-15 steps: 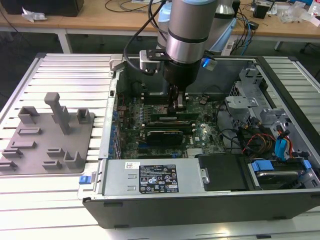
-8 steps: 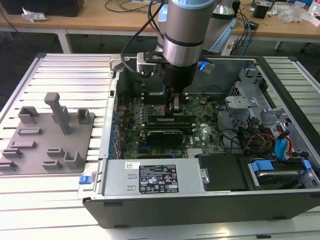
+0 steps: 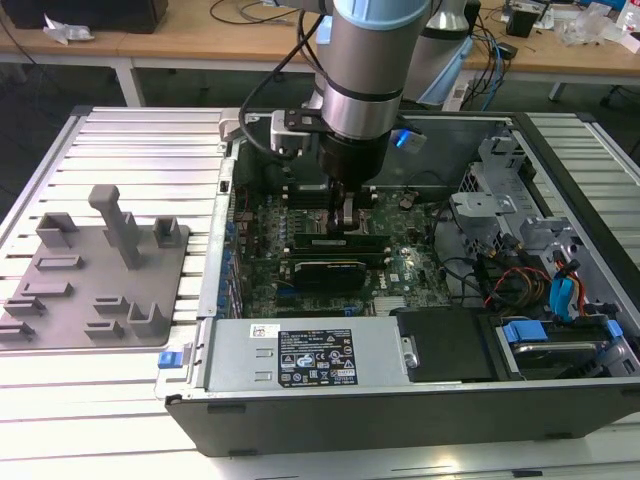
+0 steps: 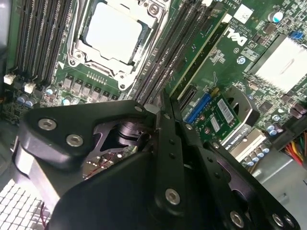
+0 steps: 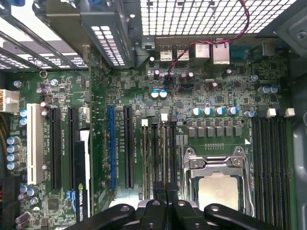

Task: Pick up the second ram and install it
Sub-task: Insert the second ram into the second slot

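The second ram looks to stand edge-up in a slot just beside the processor socket, directly under the fingers. These are drawn together with nothing visibly between them. Whether their tips touch the stick's top edge I cannot tell. I judge this to be the seating press: push straight down, keep the stick upright, and stay centred so the white end latch closes cleanly.

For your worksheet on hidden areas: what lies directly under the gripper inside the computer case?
Under the gripper lie the memory slots beside the processor socket, on the green motherboard. The fingers cover the spot beneath the tips, so whether the second ram is seated cannot be seen.
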`<state>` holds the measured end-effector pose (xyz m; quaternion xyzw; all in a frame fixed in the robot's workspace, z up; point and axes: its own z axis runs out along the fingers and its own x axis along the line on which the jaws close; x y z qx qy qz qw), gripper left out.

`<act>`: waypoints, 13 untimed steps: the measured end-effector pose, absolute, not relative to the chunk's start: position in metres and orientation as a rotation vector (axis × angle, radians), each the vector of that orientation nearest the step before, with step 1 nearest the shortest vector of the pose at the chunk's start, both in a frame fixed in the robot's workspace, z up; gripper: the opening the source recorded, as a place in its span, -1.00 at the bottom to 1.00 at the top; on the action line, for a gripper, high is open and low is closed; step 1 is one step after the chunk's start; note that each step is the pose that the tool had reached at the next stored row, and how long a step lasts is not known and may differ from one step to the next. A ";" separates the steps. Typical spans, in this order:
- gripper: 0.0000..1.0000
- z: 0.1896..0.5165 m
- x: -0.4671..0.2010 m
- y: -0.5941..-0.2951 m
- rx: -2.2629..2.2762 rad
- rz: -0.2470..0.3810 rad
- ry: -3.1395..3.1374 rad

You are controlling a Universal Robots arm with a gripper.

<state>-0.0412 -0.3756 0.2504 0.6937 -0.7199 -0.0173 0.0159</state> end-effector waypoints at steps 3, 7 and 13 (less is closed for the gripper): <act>-0.82 0.249 -0.043 -0.375 2.162 -0.064 -2.244; -0.82 0.248 -0.043 -0.375 2.177 -0.072 -2.239; -0.82 0.245 -0.043 -0.375 2.202 -0.072 -2.215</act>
